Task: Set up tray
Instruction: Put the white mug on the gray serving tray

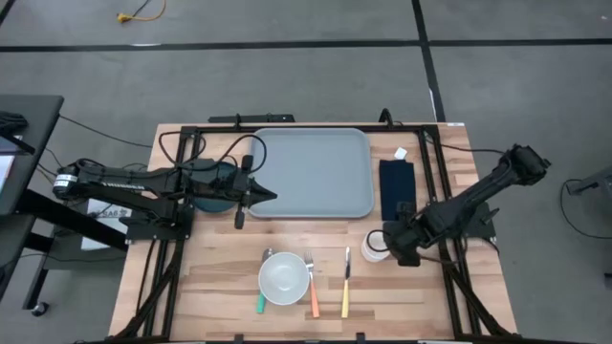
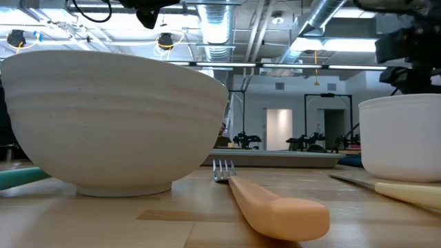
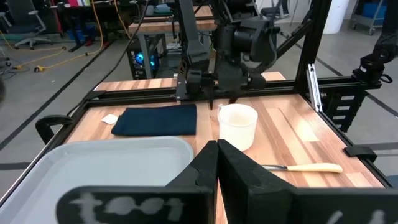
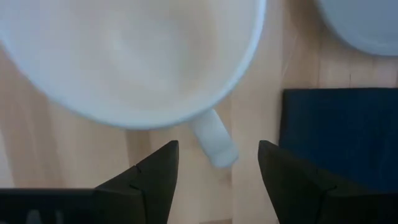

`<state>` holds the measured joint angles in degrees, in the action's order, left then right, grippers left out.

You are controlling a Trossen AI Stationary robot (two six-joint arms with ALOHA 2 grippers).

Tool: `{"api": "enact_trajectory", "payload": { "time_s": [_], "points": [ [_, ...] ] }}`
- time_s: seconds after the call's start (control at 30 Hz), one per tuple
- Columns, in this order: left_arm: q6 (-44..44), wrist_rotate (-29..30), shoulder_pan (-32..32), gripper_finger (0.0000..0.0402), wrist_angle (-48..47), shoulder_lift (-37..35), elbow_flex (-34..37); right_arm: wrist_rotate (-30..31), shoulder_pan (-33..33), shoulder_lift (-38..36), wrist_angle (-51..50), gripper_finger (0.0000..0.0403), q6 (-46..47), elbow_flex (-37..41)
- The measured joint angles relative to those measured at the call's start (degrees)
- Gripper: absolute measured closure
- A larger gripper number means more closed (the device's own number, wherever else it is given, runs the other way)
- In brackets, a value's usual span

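A robotics lab: exposed ceiling ducts [image 2: 227, 17], grey floor [image 1: 287, 76], more benches with robot arms [image 2: 306, 141] behind the wooden table [image 1: 220, 287].
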<state>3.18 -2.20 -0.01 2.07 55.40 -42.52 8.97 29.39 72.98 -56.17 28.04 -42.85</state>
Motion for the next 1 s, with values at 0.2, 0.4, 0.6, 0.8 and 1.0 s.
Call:
{"api": "enact_trajectory", "payload": {
  "time_s": [0.2, 0.4, 0.6, 0.8, 1.0],
  "points": [
    [0.29, 0.0, 0.0, 0.0401, -0.02, 0.0, 0.0, -0.07, -1.58, 3.7, 0.13, 0.0188, -1.57, 0.0],
    [0.28, 0.0, 0.0, 0.0401, -0.02, 0.0, 0.0, -0.1, -2.41, 6.23, 0.16, 0.0188, -1.71, 0.0],
    [0.26, 0.0, 0.0, 0.0401, -0.02, 0.0, 0.0, -0.19, -2.47, 6.96, 0.32, 0.0188, -2.49, 0.0],
    [0.24, 0.0, 0.0, 0.0401, -0.02, 0.0, 0.0, -0.61, -2.43, 5.36, 0.81, 0.0188, -3.04, 0.0],
    [0.22, -0.01, 0.0, 0.0401, -0.02, 0.0, 0.0, -0.68, -2.43, 3.26, 1.22, 0.0188, -3.04, 0.0]
  ]
}}
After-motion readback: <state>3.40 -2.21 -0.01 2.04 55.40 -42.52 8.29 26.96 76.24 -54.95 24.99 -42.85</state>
